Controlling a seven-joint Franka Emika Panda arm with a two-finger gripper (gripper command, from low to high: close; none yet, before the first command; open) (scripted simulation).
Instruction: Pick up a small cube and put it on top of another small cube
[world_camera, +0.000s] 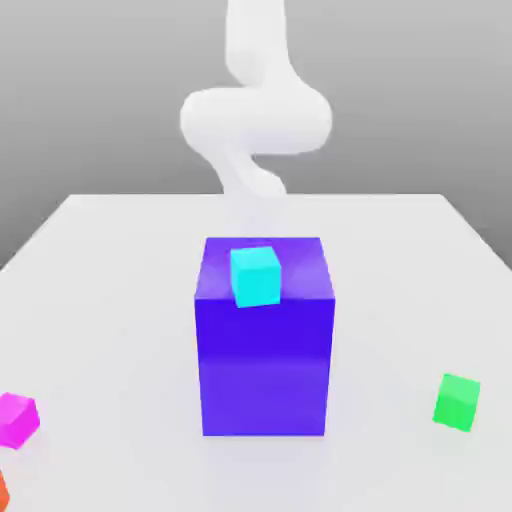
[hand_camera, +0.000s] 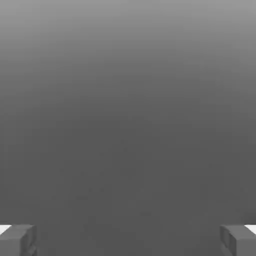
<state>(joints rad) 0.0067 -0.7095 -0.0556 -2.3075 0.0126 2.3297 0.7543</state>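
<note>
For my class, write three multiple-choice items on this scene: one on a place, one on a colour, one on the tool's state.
1. Where is the cyan cube?
A) On the table beside the big block
B) At the top of the big block
C) Between the tool's fingers

2. What colour is the small cube on the table toward the exterior view's right?
A) Green
B) Yellow
C) Black

3. How does the tool stand?
A) Shut, empty
B) Shut on a cube
C) Open, empty

Key:
1 B: the exterior view shows it up at the big block's top.
2 A: its visible faces are green.
3 C: the hand view shows the fingers wide apart, nothing between them.
</note>
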